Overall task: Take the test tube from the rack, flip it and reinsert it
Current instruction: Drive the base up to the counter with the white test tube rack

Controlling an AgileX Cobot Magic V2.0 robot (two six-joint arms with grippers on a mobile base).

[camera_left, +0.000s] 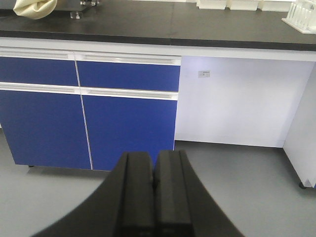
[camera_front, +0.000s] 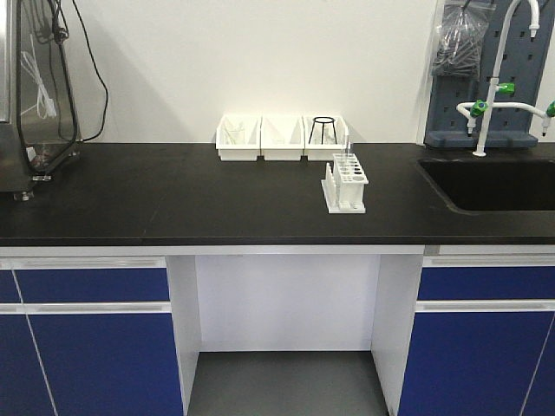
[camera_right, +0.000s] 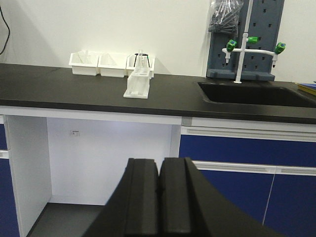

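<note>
The white rack (camera_front: pixel 345 184) stands on the black counter right of centre, also in the right wrist view (camera_right: pixel 138 85) and at the far top right of the left wrist view (camera_left: pixel 302 17). A slim clear test tube (camera_front: pixel 348 149) rises upright from its back row, faint against the wall. My left gripper (camera_left: pixel 154 168) is shut and empty, low in front of the blue cabinets, far from the rack. Above counter height, my right gripper (camera_right: pixel 159 173) is also shut with nothing in it. Neither gripper appears in the front view.
Three white bins (camera_front: pixel 282 137) line the counter's back; one holds a black ring stand (camera_front: pixel 323 130). A sink (camera_front: pixel 494 184) with a white faucet (camera_front: pixel 494 87) lies right. A machine with cables (camera_front: pixel 35 95) stands at left. A knee recess (camera_front: pixel 286 303) opens between the blue cabinets (camera_front: pixel 87 338).
</note>
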